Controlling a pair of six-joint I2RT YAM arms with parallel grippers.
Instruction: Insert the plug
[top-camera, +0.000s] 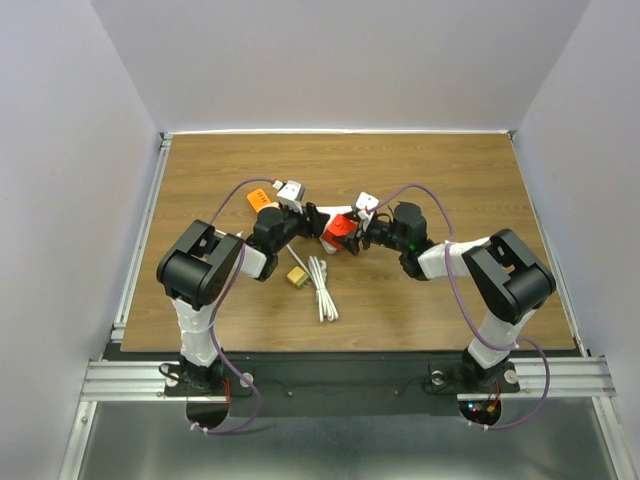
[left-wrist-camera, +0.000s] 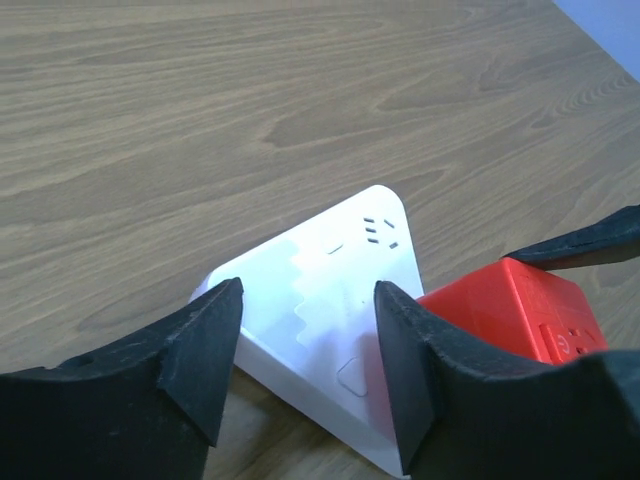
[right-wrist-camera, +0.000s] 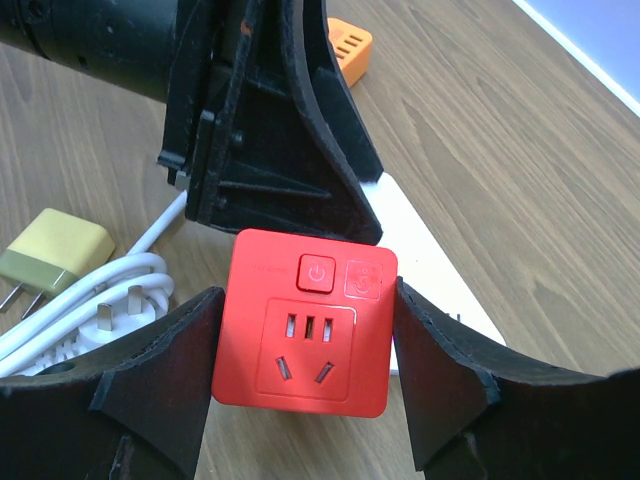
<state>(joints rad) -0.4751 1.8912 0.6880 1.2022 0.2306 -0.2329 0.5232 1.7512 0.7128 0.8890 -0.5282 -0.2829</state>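
Wooden table (top-camera: 450, 180) carries the white socket block (left-wrist-camera: 340, 290); the left gripper (left-wrist-camera: 306, 312) stands over it, grip unclear. The right gripper (right-wrist-camera: 305, 300) clamps the red adapter (right-wrist-camera: 310, 345): keep it square, press straight.

socket cube (right-wrist-camera: 305, 325): red all over, red button, dark slots
block (left-wrist-camera: 330, 300), right of and behind cube: white, small dark slots near its far corner
cable (right-wrist-camera: 110, 280), left of cube: white, white plug, silver pins
charger (right-wrist-camera: 50, 255), left of cube: pale yellow, olive face
part (right-wrist-camera: 350, 42), beyond cube: orange, dark slots
table (top-camera: 420, 170): brown wood grain
arm cables (top-camera: 238, 190): purple
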